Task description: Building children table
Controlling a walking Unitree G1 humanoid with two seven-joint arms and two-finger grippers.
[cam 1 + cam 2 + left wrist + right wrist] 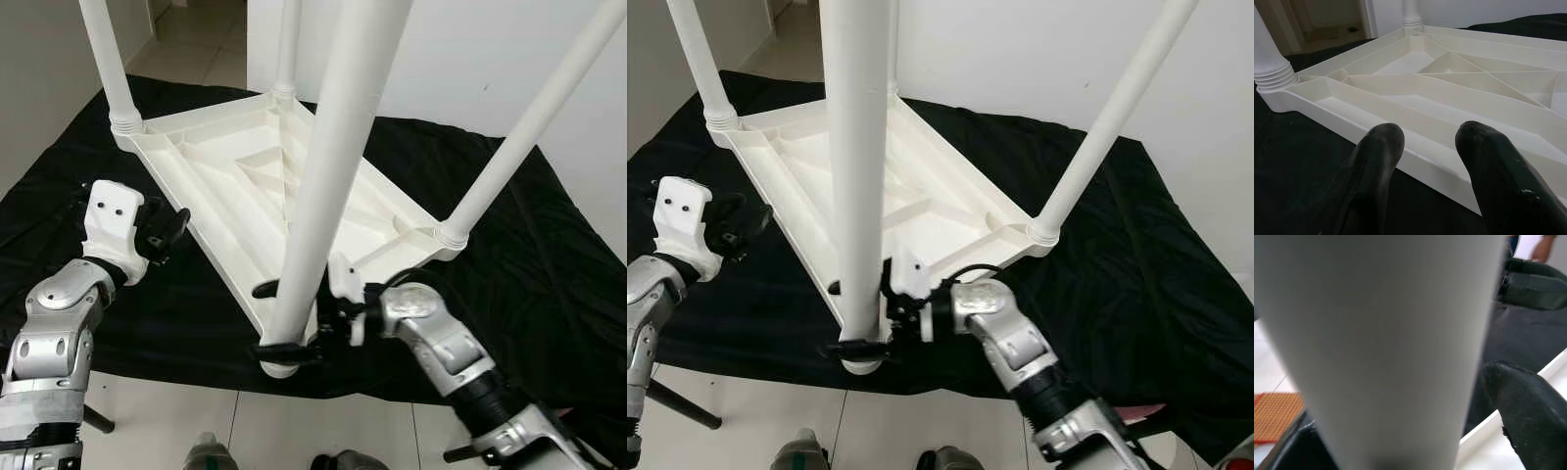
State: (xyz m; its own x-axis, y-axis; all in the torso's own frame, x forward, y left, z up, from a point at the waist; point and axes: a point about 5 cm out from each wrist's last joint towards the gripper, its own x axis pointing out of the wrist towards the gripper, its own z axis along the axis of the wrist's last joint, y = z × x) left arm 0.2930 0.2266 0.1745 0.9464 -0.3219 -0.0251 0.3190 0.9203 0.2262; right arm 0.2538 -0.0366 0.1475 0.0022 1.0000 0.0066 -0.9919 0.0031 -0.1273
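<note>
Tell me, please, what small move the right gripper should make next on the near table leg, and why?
Probably close on the near leg and keep twisting it into its corner socket. The right gripper is open around the leg's base, the other three legs stand seated in the upturned tabletop, and the left gripper hovers open beside the rim.

Even, bright indoor light, soft shadows. The eye views are sharp; the white table [284, 186] shows mild glare. In the right wrist view the near leg [1381, 347] is blurred, out of focus.
</note>
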